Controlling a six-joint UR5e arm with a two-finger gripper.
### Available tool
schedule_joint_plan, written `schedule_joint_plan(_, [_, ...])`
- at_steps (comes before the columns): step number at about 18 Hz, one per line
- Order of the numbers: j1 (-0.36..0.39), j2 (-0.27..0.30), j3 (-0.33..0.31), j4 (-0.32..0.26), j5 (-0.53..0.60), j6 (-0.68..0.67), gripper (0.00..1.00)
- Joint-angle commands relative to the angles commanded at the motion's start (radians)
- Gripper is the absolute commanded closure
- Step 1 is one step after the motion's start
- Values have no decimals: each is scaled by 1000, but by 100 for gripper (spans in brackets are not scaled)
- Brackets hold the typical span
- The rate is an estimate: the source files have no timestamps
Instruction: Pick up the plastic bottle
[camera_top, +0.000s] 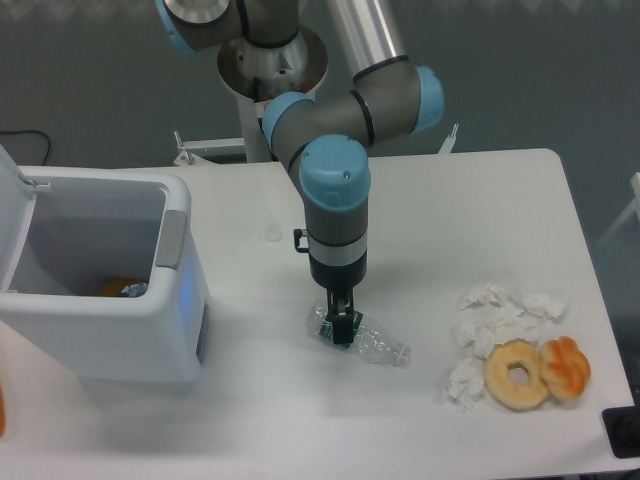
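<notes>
- Clear plastic is showing where the plastic bottle (360, 338) is lying on its side on the white table (480, 200), roughly midway along the table's length and nearer the front edge than the back.
- The gripper (343, 328) is pointing straight down over the bottle's labelled end, its fingers in line with the green-and-white band; they are seen edge-on, and whether they are clamping the bottle cannot be told.
- The bottle is resting on the table, so the lift is not yet done; whether the grasp has been made cannot be told from this, but raising it is still to come.
- White tissue wads (500, 315) and a ring doughnut (517, 374) are sitting towards the front right corner, well apart from the bottle.
- A white bin (100, 290) is standing at the left edge.
</notes>
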Motion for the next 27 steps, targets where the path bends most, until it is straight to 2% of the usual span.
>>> schedule_joint_plan(11, [-12,-20,-40,-2,66,28,0])
schedule_joint_plan(20, [-32,-72,-38,21,64,15,0])
schedule_joint_plan(27, [-32,-77,-38,21,66,17,0])
